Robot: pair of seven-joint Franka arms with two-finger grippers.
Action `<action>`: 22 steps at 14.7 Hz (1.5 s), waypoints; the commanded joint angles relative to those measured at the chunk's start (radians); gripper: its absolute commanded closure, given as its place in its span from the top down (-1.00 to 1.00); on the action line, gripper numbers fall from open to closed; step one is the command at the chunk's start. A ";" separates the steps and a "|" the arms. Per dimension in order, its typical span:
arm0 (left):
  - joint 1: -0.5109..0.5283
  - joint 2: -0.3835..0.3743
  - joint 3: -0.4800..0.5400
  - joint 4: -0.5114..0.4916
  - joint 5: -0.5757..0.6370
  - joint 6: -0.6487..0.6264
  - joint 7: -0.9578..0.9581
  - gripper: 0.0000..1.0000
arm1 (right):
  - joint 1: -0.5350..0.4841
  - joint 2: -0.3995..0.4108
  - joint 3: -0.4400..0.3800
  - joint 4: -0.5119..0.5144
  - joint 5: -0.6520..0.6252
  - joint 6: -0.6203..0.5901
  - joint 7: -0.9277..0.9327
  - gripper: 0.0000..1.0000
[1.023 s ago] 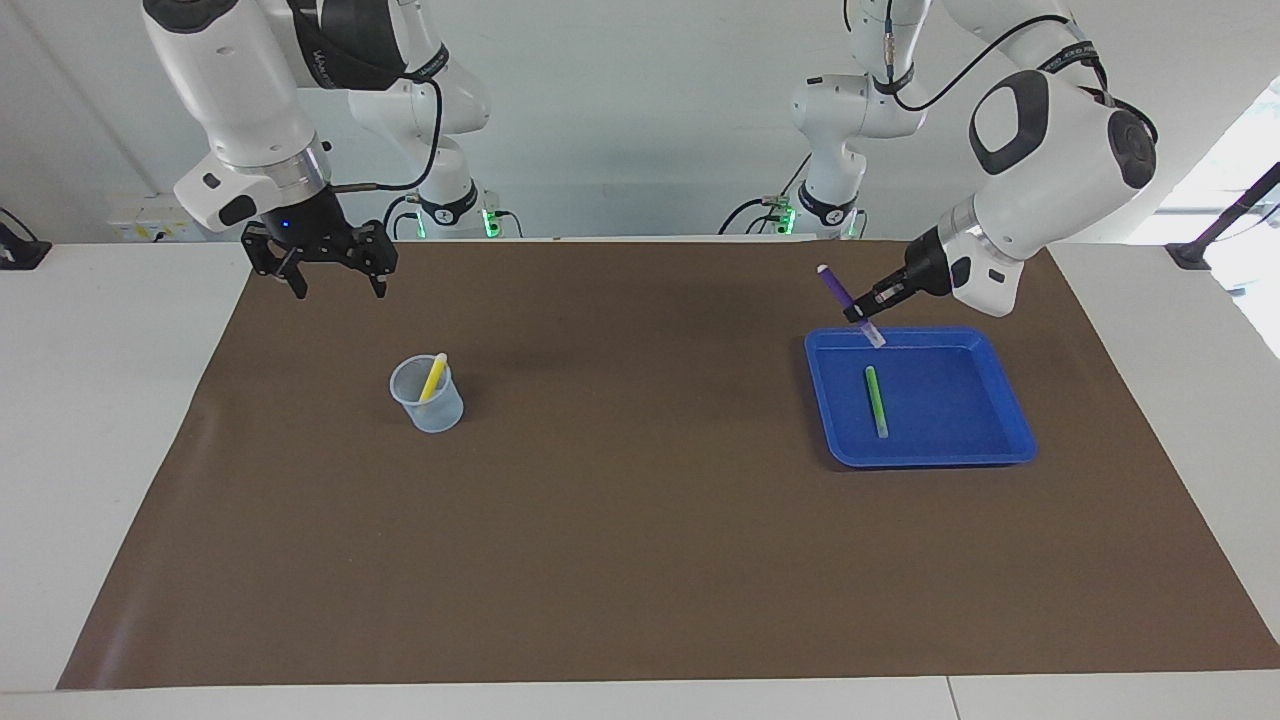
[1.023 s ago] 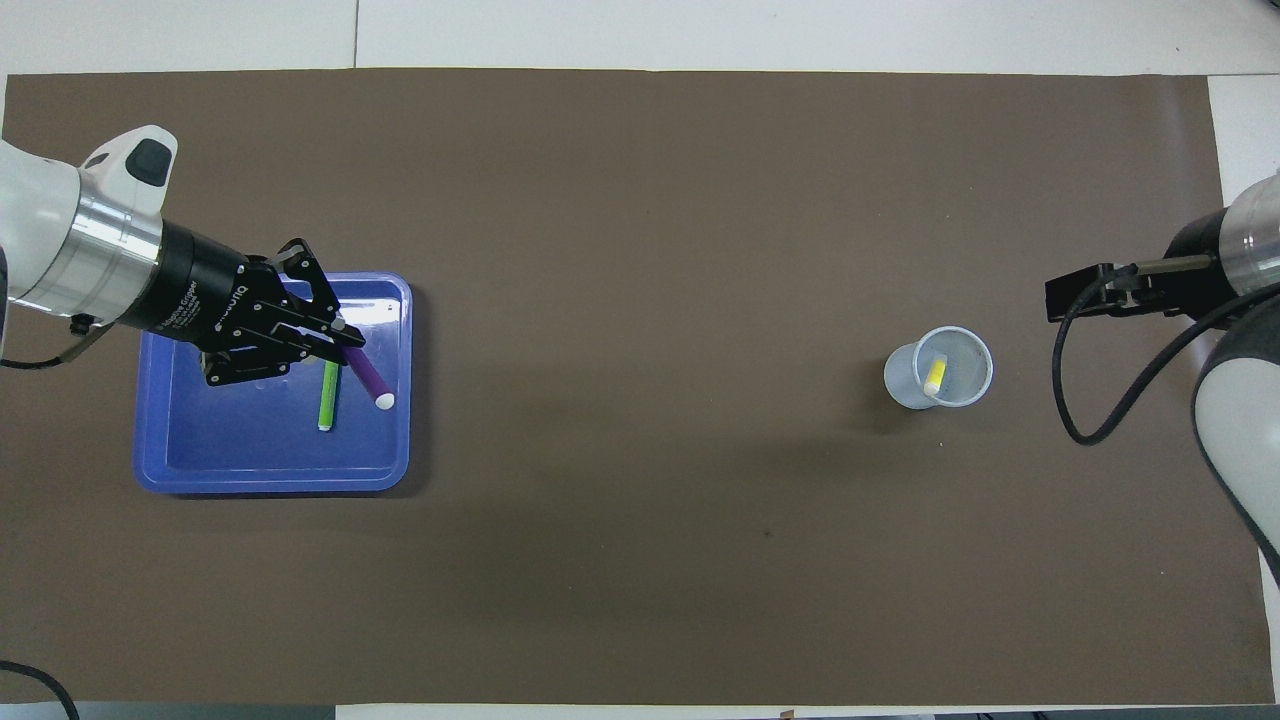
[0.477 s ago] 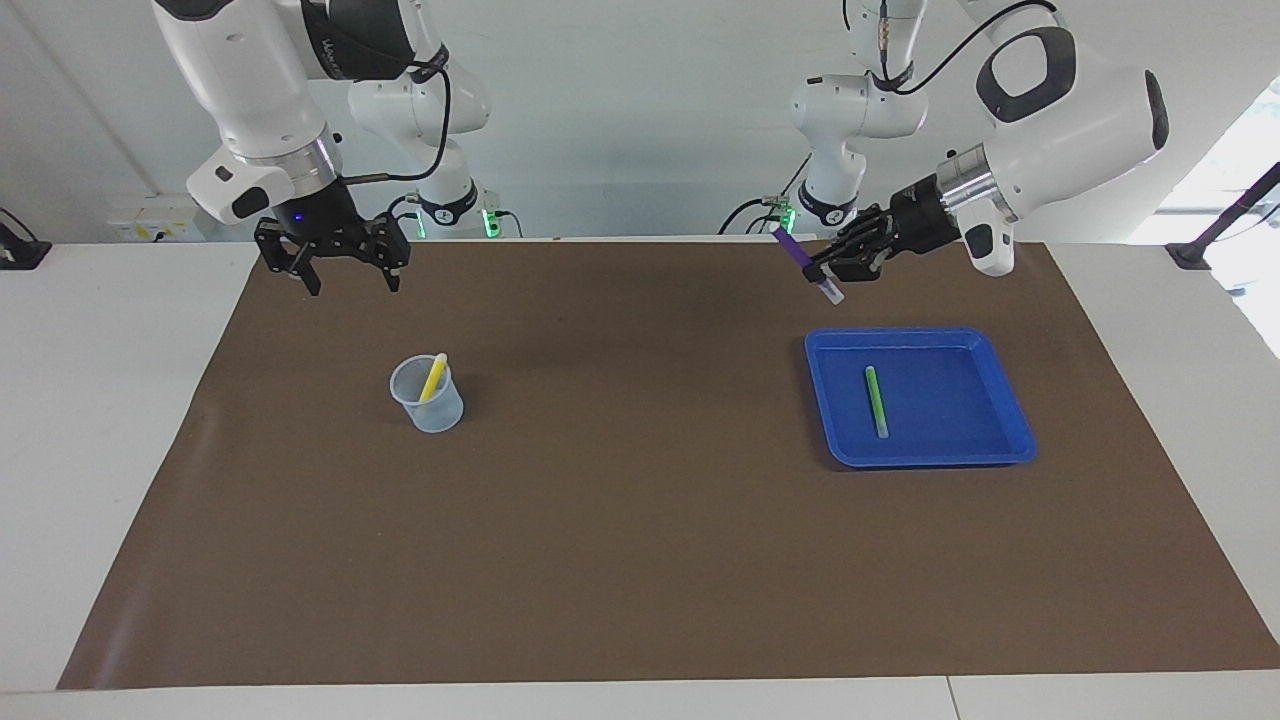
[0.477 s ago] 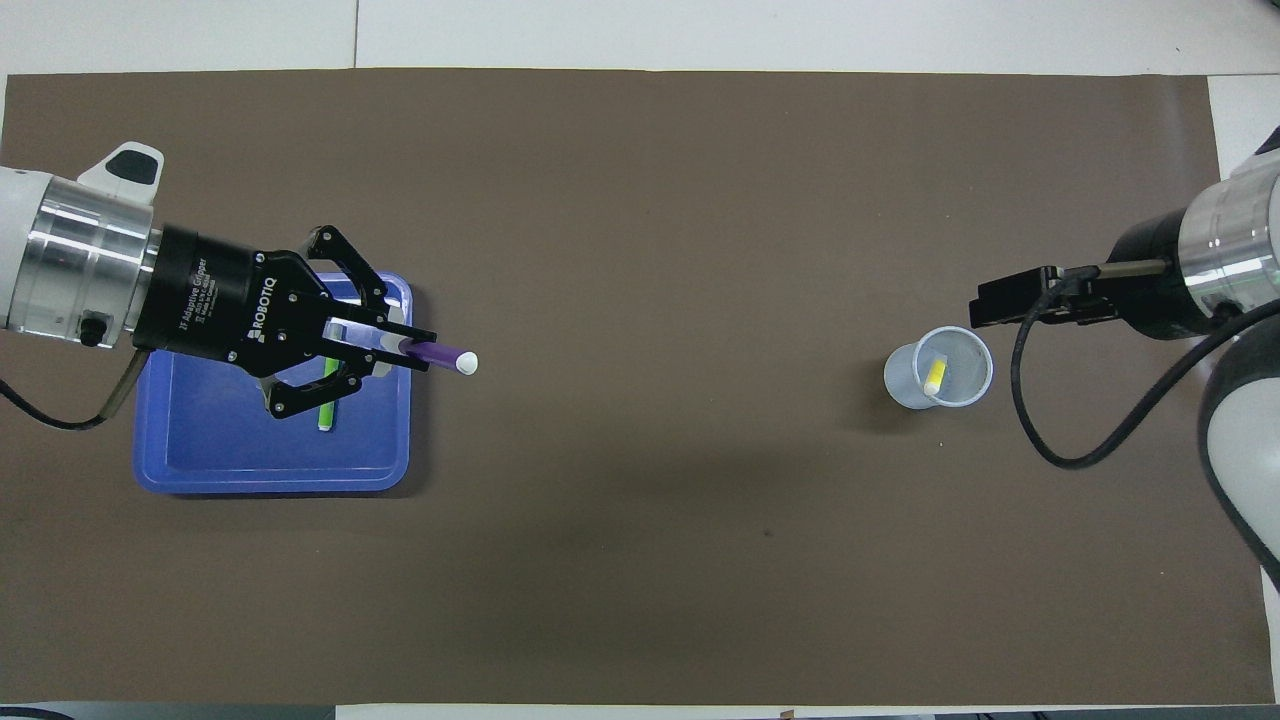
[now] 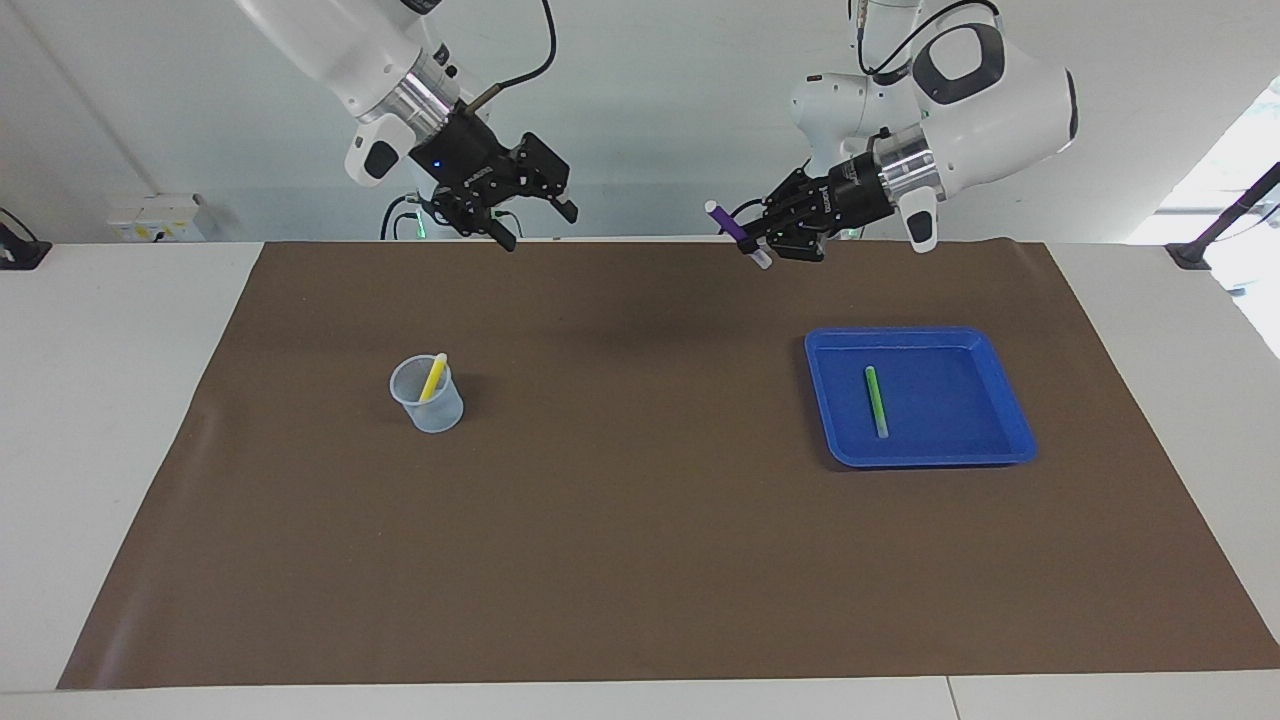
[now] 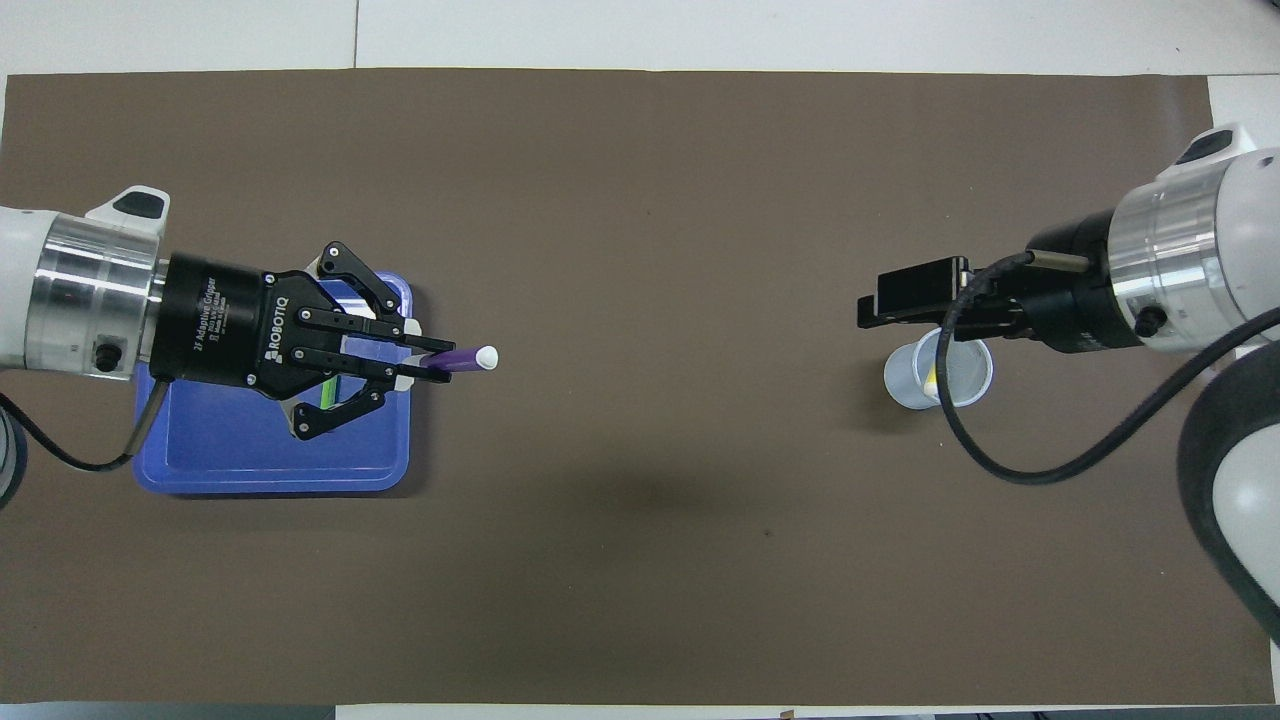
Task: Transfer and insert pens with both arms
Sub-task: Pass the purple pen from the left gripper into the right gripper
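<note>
Careful — your left tool (image 5: 758,238) pinches the purple pen (image 5: 732,230) near its end at upper centre of the frame, while the right tool (image 5: 528,214) gapes wide — a misaligned handover drops it.

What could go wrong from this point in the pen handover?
1. The left gripper pinches the purple pen near one end, so it could pivot or slip while in the air.
2. The open right gripper has the longer free end to grasp; a misaligned close might knock the pen loose.
3. The cup looks light and already holds the yellow pen; an off-centre insertion could tip it.
</note>
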 commanded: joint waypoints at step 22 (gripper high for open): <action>-0.144 -0.121 0.004 -0.182 -0.107 0.330 -0.197 -1.00 | -0.005 0.037 0.269 -0.056 -0.056 0.284 0.072 1.00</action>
